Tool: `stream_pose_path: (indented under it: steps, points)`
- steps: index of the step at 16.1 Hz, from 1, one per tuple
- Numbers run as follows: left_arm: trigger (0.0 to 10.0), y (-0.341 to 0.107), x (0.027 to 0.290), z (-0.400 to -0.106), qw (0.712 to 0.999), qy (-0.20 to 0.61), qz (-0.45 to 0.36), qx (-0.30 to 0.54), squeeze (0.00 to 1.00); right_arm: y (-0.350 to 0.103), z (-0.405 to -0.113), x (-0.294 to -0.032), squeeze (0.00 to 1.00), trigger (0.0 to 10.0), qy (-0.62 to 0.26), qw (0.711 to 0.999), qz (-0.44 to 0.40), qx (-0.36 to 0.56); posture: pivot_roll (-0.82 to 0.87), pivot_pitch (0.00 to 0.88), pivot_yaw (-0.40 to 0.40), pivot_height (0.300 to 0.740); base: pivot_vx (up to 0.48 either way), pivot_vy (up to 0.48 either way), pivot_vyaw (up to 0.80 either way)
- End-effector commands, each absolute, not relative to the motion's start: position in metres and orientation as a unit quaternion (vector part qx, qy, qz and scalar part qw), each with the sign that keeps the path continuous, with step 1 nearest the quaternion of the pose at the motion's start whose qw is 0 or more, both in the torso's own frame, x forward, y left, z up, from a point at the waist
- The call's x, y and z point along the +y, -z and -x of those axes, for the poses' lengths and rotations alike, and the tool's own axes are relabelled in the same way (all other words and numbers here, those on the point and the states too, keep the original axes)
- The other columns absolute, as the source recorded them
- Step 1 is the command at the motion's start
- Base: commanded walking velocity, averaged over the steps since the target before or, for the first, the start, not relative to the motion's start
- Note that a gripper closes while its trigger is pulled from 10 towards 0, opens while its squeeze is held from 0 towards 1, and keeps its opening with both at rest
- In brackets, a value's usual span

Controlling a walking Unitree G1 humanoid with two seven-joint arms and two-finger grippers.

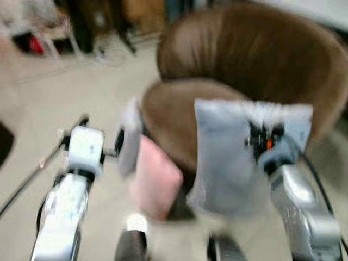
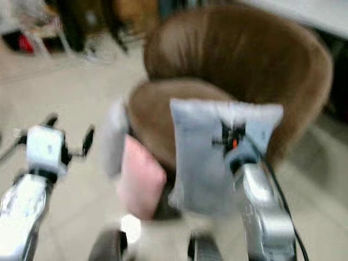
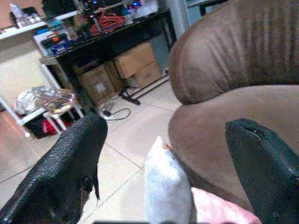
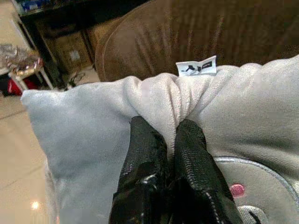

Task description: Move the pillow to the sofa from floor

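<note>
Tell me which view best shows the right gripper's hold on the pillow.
The right wrist view: the right gripper has its jaws pinched shut on a bunched fold of the grey pillow, sharp and close. Both eye views are blurred, showing the pillow hanging before the brown sofa. The left wrist view shows another pillow's edge.

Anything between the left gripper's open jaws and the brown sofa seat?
In the left wrist view, a white cushion and a pink cushion stand between the left gripper and the brown suede sofa.

Pale tiled floor (image 3: 135,140); dark workbench (image 3: 117,35), cardboard boxes (image 3: 135,60) beneath, cable (image 3: 117,113) on floor.
</note>
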State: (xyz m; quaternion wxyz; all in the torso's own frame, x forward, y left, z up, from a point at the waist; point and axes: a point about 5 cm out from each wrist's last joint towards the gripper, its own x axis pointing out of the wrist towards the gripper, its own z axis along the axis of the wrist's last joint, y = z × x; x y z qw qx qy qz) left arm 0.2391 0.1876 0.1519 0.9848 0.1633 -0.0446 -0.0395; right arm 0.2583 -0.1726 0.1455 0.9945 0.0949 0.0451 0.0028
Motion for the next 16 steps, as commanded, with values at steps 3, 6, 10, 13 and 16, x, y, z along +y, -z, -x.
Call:
stream_pose_path:
  steps: [3,6,10,13,16]
  points:
    - [10.0,-0.146,0.187,-0.239,0.985,0.049,-0.161,-0.036,0.0,-0.149,-0.261,-0.18,0.0,10.0,0.026,0.994,-0.102,0.016,-0.02,0.0,0.019,0.733,0.0,0.0,0.0]
    - [10.0,-0.148,0.188,-0.244,0.984,0.055,-0.163,-0.041,0.0,-0.145,-0.263,-0.183,0.0,10.0,0.045,0.993,-0.108,0.008,-0.02,0.0,0.031,0.74,0.0,0.0,0.0]
    - [10.0,-0.15,0.187,-0.248,0.984,0.066,-0.161,-0.047,0.0,-0.134,-0.262,-0.178,0.0,10.0,0.045,0.994,-0.095,0.019,-0.02,0.0,0.039,0.74,0.232,0.0,0.0]
    - [10.0,-0.15,0.188,-0.25,0.983,0.071,-0.164,-0.048,0.0,-0.131,-0.264,-0.18,0.0,10.0,0.052,0.993,-0.1,0.023,-0.02,0.0,0.044,0.74,0.363,0.0,-0.2]
    - [10.0,-0.151,0.189,-0.251,0.982,0.072,-0.166,-0.05,0.0,-0.134,-0.267,-0.18,0.0,10.0,0.035,0.995,-0.09,0.004,-0.01,0.0,0.049,0.74,0.365,0.0,-0.46]
